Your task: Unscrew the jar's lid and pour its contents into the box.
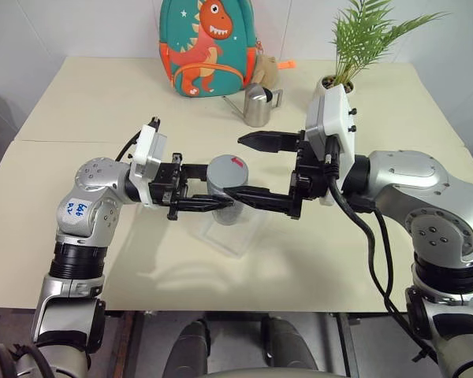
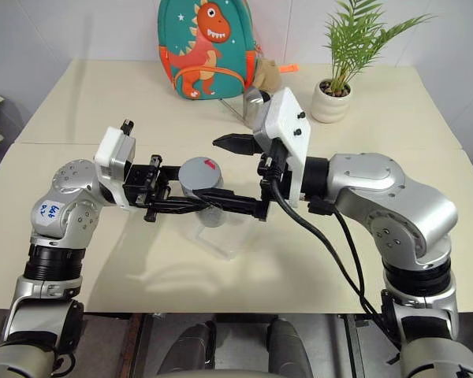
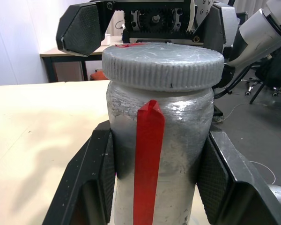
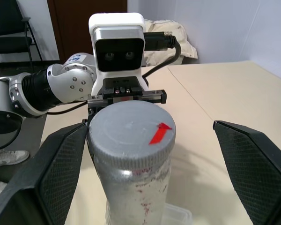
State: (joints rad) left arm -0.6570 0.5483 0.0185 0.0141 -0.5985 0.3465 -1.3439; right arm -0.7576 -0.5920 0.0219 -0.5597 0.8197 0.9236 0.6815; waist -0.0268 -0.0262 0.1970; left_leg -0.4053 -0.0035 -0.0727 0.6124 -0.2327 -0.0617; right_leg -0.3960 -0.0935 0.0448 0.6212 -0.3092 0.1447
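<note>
My left gripper (image 1: 209,187) is shut on the silvery jar (image 3: 178,140), which stands upright with a red strip down its side, held just over the box (image 1: 238,235), a clear shallow tray on the table. The grey lid (image 4: 126,129) with its red arrow sits on the jar. From the other side my right gripper (image 1: 232,165) reaches in, open, one finger (image 4: 51,173) close beside the lid and the other (image 4: 253,164) well apart from it. The contents are hidden inside the jar.
At the table's back stand a teal dinosaur backpack (image 1: 207,47), a steel watering can (image 1: 260,105) and a potted palm (image 1: 339,79). Bare tabletop lies to the left and in front of the box.
</note>
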